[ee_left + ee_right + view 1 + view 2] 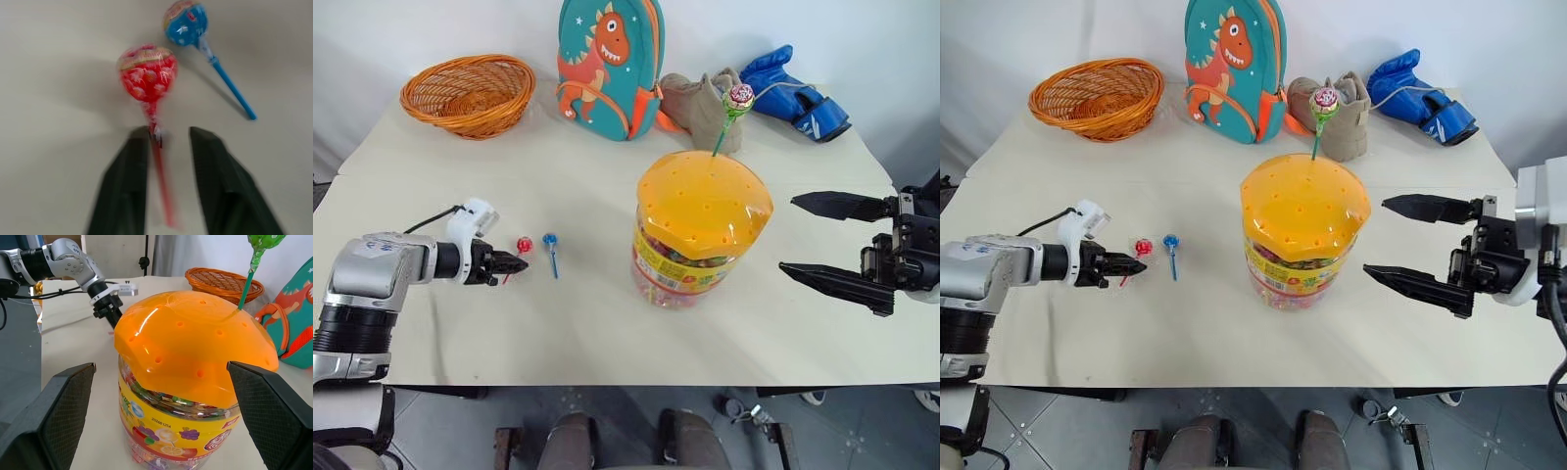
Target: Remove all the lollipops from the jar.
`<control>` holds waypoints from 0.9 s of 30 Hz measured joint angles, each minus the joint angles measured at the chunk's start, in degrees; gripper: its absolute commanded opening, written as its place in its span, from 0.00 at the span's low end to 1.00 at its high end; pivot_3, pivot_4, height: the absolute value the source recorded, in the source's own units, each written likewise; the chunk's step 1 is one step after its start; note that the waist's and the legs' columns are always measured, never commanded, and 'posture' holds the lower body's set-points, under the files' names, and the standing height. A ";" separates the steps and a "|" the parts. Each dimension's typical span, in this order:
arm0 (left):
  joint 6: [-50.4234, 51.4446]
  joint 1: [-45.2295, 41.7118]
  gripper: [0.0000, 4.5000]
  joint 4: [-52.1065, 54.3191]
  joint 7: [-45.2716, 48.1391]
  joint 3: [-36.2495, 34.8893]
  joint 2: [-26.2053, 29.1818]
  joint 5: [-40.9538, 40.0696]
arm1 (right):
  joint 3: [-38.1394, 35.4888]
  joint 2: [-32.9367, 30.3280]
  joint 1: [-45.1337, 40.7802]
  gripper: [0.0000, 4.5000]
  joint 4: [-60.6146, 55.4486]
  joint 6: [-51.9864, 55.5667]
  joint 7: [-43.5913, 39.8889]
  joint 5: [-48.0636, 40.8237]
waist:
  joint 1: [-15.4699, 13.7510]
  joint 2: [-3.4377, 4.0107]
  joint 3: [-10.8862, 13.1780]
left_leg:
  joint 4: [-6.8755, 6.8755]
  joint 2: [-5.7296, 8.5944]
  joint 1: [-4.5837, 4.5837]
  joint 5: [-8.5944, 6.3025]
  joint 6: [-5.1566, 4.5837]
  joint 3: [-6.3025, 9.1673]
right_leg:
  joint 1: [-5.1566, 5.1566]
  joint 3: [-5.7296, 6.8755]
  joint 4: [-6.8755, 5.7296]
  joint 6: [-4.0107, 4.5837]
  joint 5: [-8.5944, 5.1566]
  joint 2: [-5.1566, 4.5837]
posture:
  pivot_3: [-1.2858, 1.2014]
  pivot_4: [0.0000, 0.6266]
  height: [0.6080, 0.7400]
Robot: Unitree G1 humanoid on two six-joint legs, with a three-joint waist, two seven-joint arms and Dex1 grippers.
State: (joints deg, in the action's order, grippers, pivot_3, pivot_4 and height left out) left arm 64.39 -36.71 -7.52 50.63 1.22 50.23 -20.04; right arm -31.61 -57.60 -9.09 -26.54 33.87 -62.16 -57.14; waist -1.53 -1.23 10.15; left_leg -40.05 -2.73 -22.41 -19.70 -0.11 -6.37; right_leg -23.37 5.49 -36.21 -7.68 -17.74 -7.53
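Counting three lollipops: one red lollipop [147, 78] and one blue lollipop [186, 23] lie side by side on the table [587, 176]; one green-stick lollipop [736, 101] stands in the jar [703, 230] lid. My left gripper [168, 147] stands parted around the red stick; my right gripper [813, 238] gapes wide beside the jar.

Bright even light, blurred left-wrist view

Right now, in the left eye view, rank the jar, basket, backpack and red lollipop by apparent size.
1. Backpack and jar: look alike; the jar is nearer, so unranked.
2. Basket.
3. Red lollipop.
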 measured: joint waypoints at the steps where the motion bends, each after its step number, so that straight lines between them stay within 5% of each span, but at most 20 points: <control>1: 0.00 -0.44 0.58 -0.10 0.02 -0.02 0.18 -0.01 | -0.11 0.00 0.03 1.00 -0.04 0.05 0.10 0.00 | 0.00 0.00 0.00 | 0.00 0.00 0.00 0.00 0.00 0.00 | 0.00 0.00 0.00 0.00 0.00 0.00 | 0.52 0.24 1.00; 7: -5.33 -3.83 0.99 -2.17 4.05 -3.65 0.52 -2.58 | -1.62 -0.81 0.47 1.00 -0.72 1.22 2.12 0.24 | 0.04 0.00 0.00 | 0.00 0.00 -0.01 0.00 0.00 -0.03 | -0.03 -0.01 -0.01 0.00 0.00 0.00 | 0.52 0.24 1.00; 17: -28.66 -12.66 0.99 -5.41 23.68 -9.02 -4.03 -9.32 | -4.86 -5.24 0.47 1.00 -1.00 6.78 7.26 1.47 | 0.03 0.00 0.00 | -0.02 0.01 0.00 0.00 0.00 -0.12 | -0.03 -0.02 -0.02 0.00 0.00 -0.01 | 0.52 0.24 1.00; 21: -33.34 -15.00 0.99 -7.24 30.04 -7.15 -8.00 -9.94 | -1.44 -5.73 -8.76 1.00 1.95 8.76 11.72 0.66 | 0.25 0.00 0.00 | -0.04 0.00 0.02 0.00 0.00 -0.16 | -0.04 -0.07 -0.06 0.00 0.00 0.00 | 0.52 0.24 1.00; 27: -39.81 -18.57 0.99 -12.00 35.44 -5.75 -13.09 -12.31 | 13.52 -3.96 -26.83 1.00 8.96 13.06 15.34 0.55 | 0.73 0.01 0.00 | 0.01 -0.02 0.01 0.00 -0.01 -0.27 | -0.16 -0.13 -0.07 0.00 0.00 0.02 | 0.52 0.24 1.00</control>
State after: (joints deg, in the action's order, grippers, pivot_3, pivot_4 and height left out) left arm 24.57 -55.28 -19.52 86.06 -4.53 37.14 -32.36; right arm -18.09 -61.56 -35.92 -17.58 46.93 -46.82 -56.59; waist -0.80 -1.23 10.15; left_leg -40.03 -2.76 -22.40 -19.70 -0.12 -6.64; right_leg -23.53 5.36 -36.27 -7.68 -17.75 -7.51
